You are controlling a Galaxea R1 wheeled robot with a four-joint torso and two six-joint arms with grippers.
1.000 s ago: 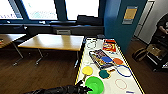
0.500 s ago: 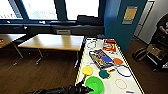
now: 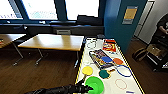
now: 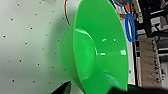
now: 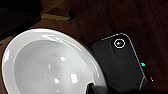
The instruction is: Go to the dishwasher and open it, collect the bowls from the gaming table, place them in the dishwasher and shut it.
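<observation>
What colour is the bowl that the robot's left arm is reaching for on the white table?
Bright green bowl, clearest in the left wrist view.

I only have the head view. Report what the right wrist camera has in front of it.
Observer: A white bowl, close up, its glossy hollow facing the camera.
Operator: Say what lies behind it.
Observer: Dark wooden floor and a black rounded panel with a small lit ring on it.
Operator: Now give me the left wrist.
Observer: The green bowl shows large and close. Behind it the white table top is speckled with small dark dots.
</observation>
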